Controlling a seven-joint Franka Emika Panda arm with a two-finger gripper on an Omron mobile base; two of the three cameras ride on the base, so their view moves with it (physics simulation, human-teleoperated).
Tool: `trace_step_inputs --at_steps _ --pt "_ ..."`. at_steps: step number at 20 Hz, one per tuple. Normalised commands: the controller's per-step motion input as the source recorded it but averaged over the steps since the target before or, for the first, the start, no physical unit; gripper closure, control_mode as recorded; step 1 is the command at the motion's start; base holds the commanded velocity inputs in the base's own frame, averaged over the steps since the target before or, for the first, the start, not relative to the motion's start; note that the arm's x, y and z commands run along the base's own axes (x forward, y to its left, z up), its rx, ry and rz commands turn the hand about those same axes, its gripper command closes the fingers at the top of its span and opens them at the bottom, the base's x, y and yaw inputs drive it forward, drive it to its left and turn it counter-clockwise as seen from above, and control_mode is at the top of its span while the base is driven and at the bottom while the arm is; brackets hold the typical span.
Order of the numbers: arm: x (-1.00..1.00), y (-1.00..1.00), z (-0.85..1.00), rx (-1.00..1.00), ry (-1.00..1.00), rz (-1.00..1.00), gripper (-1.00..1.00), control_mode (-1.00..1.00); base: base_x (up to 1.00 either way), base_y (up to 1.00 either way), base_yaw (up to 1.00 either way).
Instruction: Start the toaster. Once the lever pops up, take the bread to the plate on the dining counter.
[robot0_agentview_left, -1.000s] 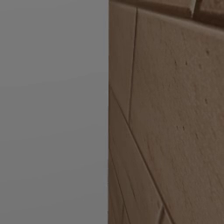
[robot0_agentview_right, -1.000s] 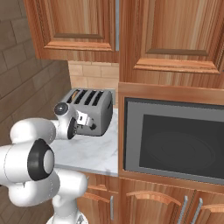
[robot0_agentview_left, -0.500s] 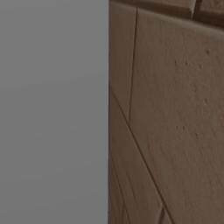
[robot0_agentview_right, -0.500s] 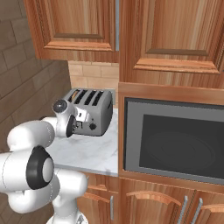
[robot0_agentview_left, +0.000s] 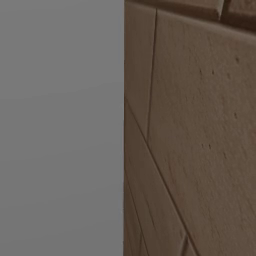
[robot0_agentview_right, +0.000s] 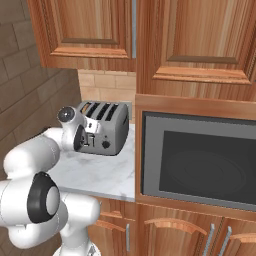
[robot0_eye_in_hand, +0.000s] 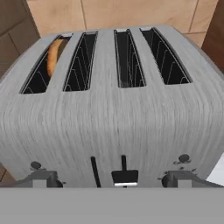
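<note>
Inside the toaster's (robot0_eye_in_hand: 113, 109) leftmost slot sits the bread (robot0_eye_in_hand: 53, 56); the gripper (robot0_eye_in_hand: 113, 179) spreads wide, holding nothing.

A home kitchen: reddish wood wall cabinets (robot0_agentview_right: 90, 30) hang above a marbled white countertop (robot0_agentview_right: 100, 172) carrying a four-slot toaster (robot0_agentview_right: 105, 127), a built-in microwave (robot0_agentview_right: 200, 160) sits to its right, and a brick wall (robot0_agentview_right: 30, 95) closes the left.

No text, brand, number or sign can be read anywhere. The toaster (robot0_eye_in_hand: 118, 109) just ahead of the gripper (robot0_eye_in_hand: 113, 180) has a plain brushed face (its small knobs and lever slots carry no legible marks), and the microwave (robot0_agentview_right: 200, 160) off to the side bears no lettering.
</note>
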Motion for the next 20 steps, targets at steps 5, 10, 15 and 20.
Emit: trace_step_inputs --at_steps 5,10,15,20 --pt "0.00 0.10 0.23 0.00 0.00 0.01 -1.00 -1.00 0.00 0.00 0.00" --pt "0.00 0.18 0.17 0.00 -0.02 0.03 -1.00 -1.00 0.00 0.00 0.00" --pt "0.00 0.05 0.13 0.00 -0.09 0.09 -1.00 -1.00 0.00 0.00 0.00" --pt "0.03 0.10 0.03 0.00 -0.14 0.09 -1.00 -1.00 0.00 0.00 0.00"
